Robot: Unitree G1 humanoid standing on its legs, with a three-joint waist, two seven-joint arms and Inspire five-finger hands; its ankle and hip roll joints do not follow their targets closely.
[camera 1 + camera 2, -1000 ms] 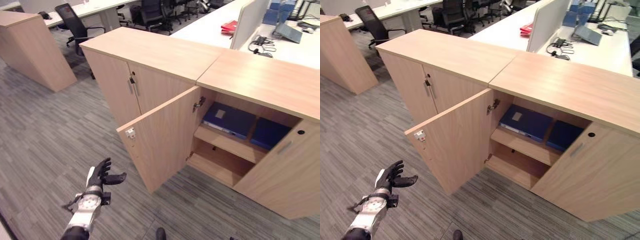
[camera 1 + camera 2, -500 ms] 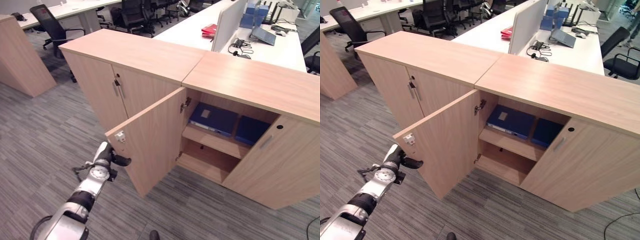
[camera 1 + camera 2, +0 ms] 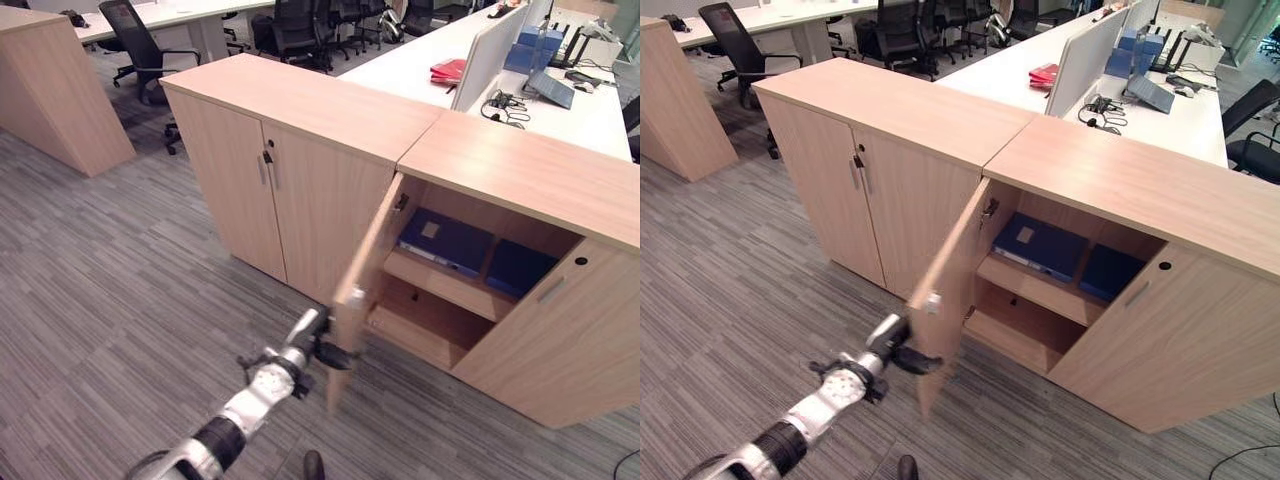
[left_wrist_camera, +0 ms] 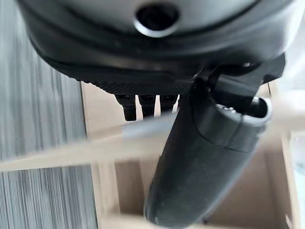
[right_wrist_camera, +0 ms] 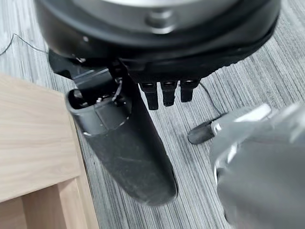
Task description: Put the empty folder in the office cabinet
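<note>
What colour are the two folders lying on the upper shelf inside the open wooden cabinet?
Both folders are dark blue, clearest in the right eye view.

My left hand [image 3: 322, 350] is touching the near edge of the open cabinet door [image 3: 362, 280]. Two folders [image 3: 447, 240] are lying on the shelf [image 3: 440, 285] inside, right of it.

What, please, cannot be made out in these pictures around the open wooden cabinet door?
- Left hand: its fingers lie behind the light wooden cabinet door in the eye views.
- Two blue folders on the upper shelf: whether empty cannot be told.
</note>
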